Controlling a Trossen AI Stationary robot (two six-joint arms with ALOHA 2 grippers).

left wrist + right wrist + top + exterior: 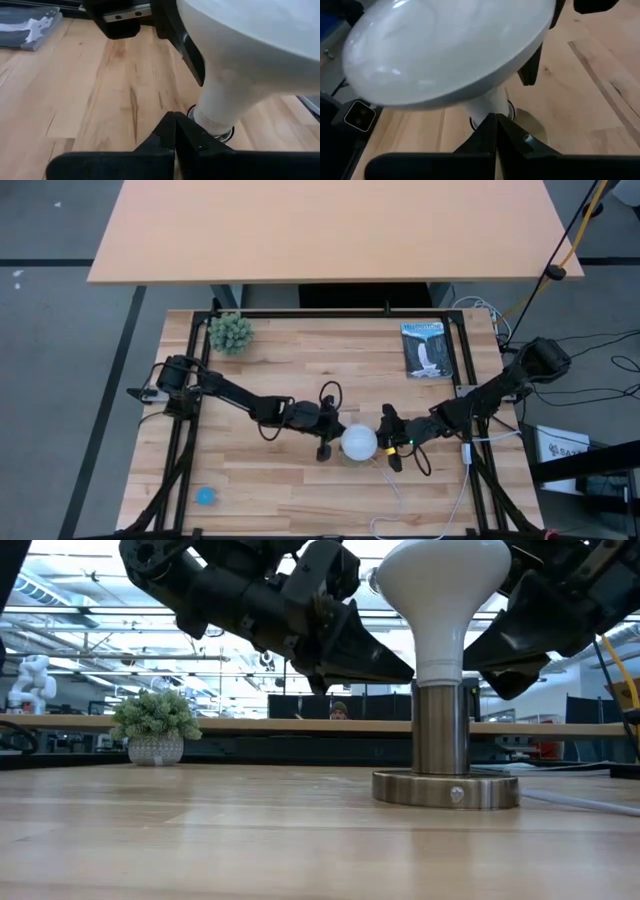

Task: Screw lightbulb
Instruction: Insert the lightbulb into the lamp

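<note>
The white lightbulb (359, 442) stands upright, its neck (440, 650) down in a silvery socket post (441, 730) on a round metal base (445, 790) at mid-table. My left gripper (327, 438) is shut, just left of the bulb, its tip level with the neck (405, 670). My right gripper (390, 444) is shut, just right of the bulb, its tip by the neck's other side (472, 662). In each wrist view the shut fingers (175, 127) (495, 127) point at the foot of the neck under the globe (250, 45) (445, 50). My left gripper's shut fingertips stand level at the left side of the bulb's neck (215, 107); I cannot tell whether they touch it. My right gripper's shut fingertips stand level at the right side of the neck (482, 107); I cannot tell whether they touch it.
A small potted plant (231, 332) stands at the far left, a booklet (428, 350) lies at the far right, and a blue object (205, 496) lies near the front left. A white cord (400, 498) runs from the base toward the near edge.
</note>
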